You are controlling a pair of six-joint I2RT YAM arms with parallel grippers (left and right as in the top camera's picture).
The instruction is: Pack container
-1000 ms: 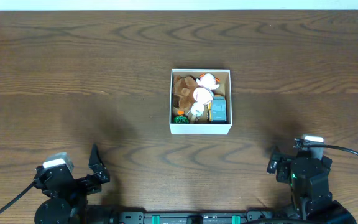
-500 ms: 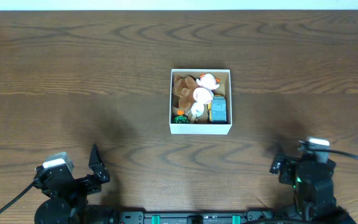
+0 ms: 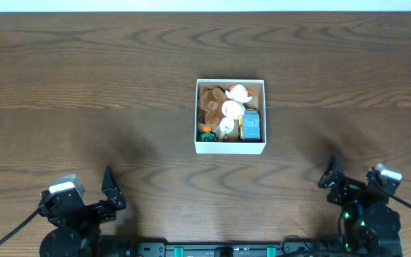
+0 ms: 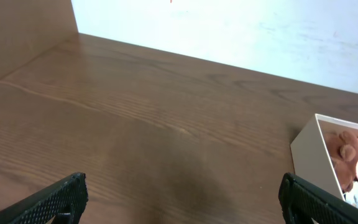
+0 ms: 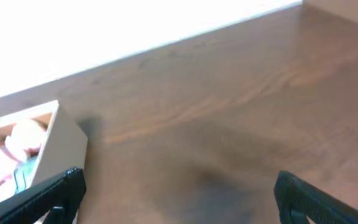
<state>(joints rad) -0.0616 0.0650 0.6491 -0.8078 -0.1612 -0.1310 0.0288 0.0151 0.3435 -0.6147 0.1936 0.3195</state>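
Note:
The container (image 3: 230, 148), a small white-walled cardboard box, sits at the table's middle and holds several small toys: a brown plush, white and pink pieces, a blue-grey block. It also shows at the right edge of the left wrist view (image 4: 309, 149) and the left edge of the right wrist view (image 5: 64, 146). My left gripper (image 4: 182, 196) is open and empty over bare wood near the front left edge (image 3: 110, 190). My right gripper (image 5: 179, 193) is open and empty near the front right edge (image 3: 332, 173).
The dark wooden table (image 3: 84, 86) runs to a white wall at the back. Both arm bases sit at the front edge.
My right arm has risen a little and swung to the right. The left arm and the container have not moved.

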